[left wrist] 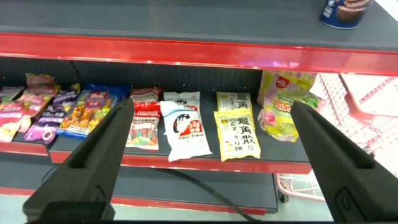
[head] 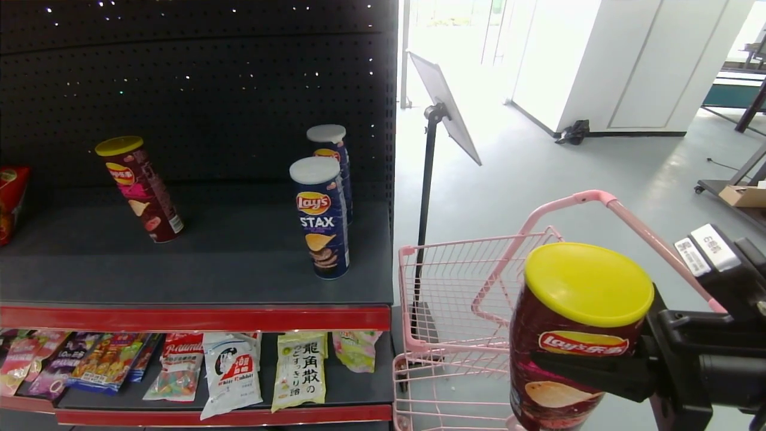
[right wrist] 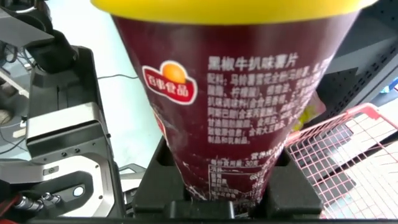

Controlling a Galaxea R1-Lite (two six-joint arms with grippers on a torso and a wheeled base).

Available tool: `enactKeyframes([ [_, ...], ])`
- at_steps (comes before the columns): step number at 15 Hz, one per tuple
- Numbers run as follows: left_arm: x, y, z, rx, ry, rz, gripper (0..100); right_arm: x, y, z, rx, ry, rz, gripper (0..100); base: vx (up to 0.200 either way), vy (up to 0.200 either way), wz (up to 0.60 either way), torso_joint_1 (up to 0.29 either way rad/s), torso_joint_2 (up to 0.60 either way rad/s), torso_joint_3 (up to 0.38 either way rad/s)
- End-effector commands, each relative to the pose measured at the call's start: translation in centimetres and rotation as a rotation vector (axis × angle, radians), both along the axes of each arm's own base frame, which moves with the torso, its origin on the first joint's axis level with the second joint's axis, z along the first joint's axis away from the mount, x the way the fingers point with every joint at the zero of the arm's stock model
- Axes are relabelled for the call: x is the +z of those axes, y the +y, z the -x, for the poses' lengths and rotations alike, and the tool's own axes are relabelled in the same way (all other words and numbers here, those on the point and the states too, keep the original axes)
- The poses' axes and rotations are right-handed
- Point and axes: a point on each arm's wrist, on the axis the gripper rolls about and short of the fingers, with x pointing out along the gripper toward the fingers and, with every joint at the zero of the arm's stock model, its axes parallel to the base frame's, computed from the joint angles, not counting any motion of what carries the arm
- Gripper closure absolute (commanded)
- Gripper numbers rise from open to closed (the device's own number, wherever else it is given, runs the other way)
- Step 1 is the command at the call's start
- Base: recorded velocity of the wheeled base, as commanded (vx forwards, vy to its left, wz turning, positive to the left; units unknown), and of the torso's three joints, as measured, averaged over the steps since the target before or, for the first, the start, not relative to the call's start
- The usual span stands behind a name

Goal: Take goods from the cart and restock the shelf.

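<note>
while the right claw (head: 589,374) is clamped around the body of a chips can (head: 583,344), the can stands upright in its grip over the pink wire cart (head: 479,239), to the right of the shelf (head: 239,263). the can is a tall tube, dark maroon, with a flat yellow lid (head: 589,281), a red oval logo just under the rim and a picture of a crisp lower down. in the right wrist view its maroon side carries white print, and the black fingers (right wrist: 158,186) press it from both sides. on the shelf's top board stand a matching maroon can (head: 140,188) toward the left and two blue cans (head: 320,221) with white lids, one behind the other, near the right end. the left claw (left wrist: 208,118) has its fingers wide apart with nothing between them, and it faces the lower shelf (left wrist: 273,165), where snack bags (left wrist: 183,127) lie in a row.
</note>
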Motion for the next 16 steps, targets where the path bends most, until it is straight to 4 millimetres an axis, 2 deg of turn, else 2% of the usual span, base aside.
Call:
enactKeyframes([
  [1,0.0,0.0,-0.01,0.0,0.001,0.004,0,-0.08,0.02,-0.02,0.001,0.003,0.002,100,0.0,0.0,0.0,0.0,0.0,0.0],
  [2,0.0,0.0,-0.01,0.0,0.001,0.004,0,-0.1,0.04,-0.04,0.001,0.004,0.002,100,0.0,0.0,0.0,0.0,0.0,0.0],
  [16,0.0,0.0,-0.01,-0.001,0.001,0.004,0,-0.1,-0.05,0.09,0.001,0.001,0.001,100,0.0,0.2,0.0,0.0,0.0,0.002],
])
